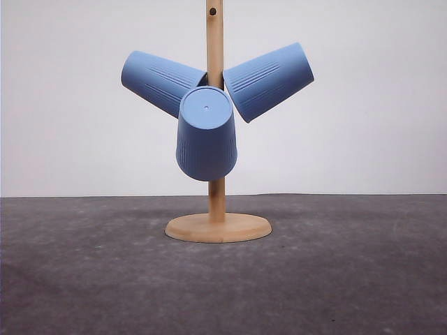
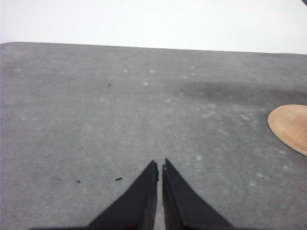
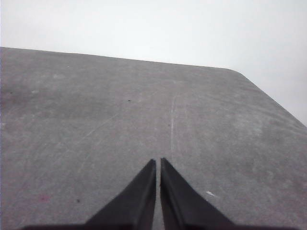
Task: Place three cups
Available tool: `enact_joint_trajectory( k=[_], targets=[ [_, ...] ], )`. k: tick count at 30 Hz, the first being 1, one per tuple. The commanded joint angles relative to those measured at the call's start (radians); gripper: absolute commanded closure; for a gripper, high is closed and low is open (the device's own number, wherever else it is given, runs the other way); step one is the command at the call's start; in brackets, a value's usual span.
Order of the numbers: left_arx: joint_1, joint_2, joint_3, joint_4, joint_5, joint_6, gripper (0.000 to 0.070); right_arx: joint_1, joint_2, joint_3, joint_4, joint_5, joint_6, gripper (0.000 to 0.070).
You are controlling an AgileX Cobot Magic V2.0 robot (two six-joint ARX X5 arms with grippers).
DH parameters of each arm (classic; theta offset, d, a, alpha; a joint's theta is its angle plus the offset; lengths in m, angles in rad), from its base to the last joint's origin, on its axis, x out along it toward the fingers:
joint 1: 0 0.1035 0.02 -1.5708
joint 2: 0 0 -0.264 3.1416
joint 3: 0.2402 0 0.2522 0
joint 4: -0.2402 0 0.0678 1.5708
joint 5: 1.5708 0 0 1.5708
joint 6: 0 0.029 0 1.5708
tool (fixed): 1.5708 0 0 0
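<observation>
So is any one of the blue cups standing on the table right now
No, all three cups hang on the wooden stand, clear of the dark table.

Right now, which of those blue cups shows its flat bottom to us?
The middle cup, hanging lowest on the wooden stand. The left cup and right cup angle sideways instead.

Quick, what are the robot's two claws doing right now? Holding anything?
Left end effector: closed, holding nothing.
Right end effector: closed, holding nothing.
</observation>
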Motion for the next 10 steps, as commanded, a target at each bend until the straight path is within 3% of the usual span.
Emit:
enact_joint_trajectory(
  k=[1,10],
  targets=[
    [0.002,-0.001,-0.013,-0.005,0.000,0.000,0.0700,0.000,0.001,-0.003,0.012,0.002,0.007,0.0690],
    [0.002,-0.001,-0.013,-0.005,0.000,0.000,0.0700,0.000,0.001,-0.003,0.012,0.001,0.007,0.0690]
  ],
)
